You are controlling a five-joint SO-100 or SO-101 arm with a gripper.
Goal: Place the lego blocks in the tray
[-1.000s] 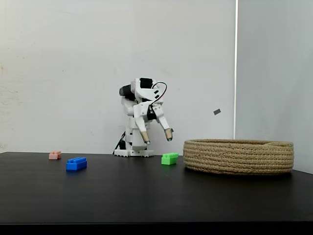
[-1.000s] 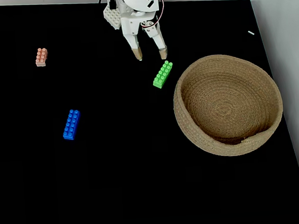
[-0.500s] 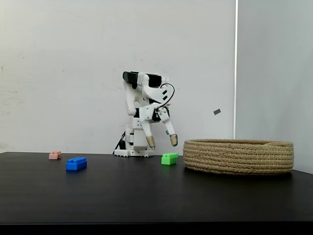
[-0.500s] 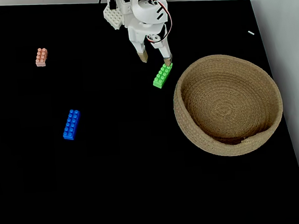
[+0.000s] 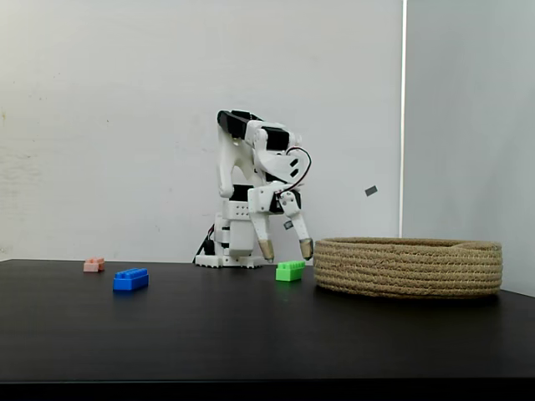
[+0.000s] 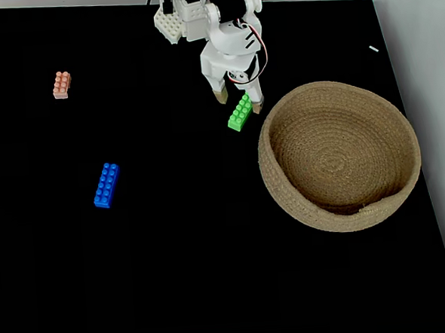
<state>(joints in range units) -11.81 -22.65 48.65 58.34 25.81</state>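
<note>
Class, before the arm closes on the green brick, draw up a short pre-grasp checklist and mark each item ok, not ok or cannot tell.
1. Gripper open: ok.
2. Fingertips straddle the green brick: ok from above, at its far end.
3. Fingertips low enough to grip: cannot tell; the side view shows them around brick height.
4. Basket empty: ok.
5. Blue brick and pink brick away from the approach: ok.
</note>
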